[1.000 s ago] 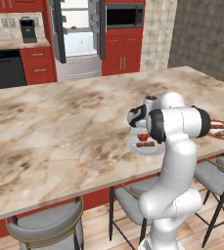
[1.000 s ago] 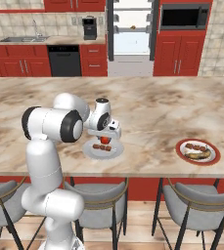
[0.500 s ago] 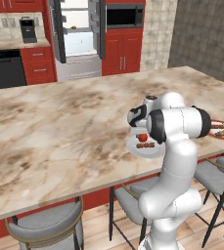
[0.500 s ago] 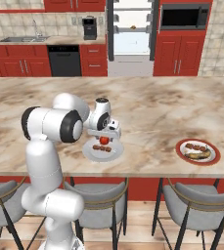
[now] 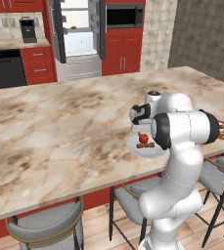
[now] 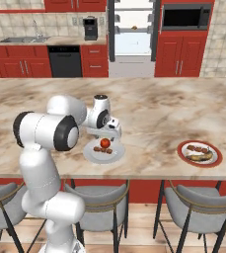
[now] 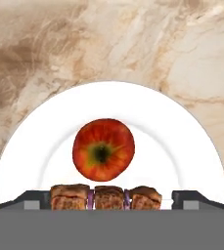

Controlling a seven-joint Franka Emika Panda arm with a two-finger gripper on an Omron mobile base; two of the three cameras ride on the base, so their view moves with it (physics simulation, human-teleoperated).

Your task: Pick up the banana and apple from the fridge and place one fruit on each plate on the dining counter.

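The red apple point(image 7: 103, 149) rests on the plain white plate point(image 7: 182, 136), just behind a row of three brown food pieces point(image 7: 106, 196). My gripper point(image 7: 111, 200) hovers right over it, open, its fingertips point(image 7: 35, 199) spread wide on either side and touching nothing. From the base cameras the apple point(image 6: 105, 143) and its plate point(image 6: 103, 154) sit under the gripper point(image 6: 110, 134) near the dining counter's point(image 6: 149, 108) front edge. The yellow banana point(image 6: 199, 157) lies on the red-rimmed plate point(image 6: 199, 153) to the right. The fridge point(image 6: 133, 34) stands open at the back.
Grey stools point(image 6: 196, 197) are tucked under the counter's near edge. Red cabinets point(image 6: 16, 66), a black dishwasher point(image 6: 65, 62) and a coffee machine point(image 6: 90, 27) line the far wall. A microwave point(image 6: 186, 17) sits to the right of the fridge.
The gripper has let go of the apple, which now lies free on the white plate. The arm has risen and drawn back a little.
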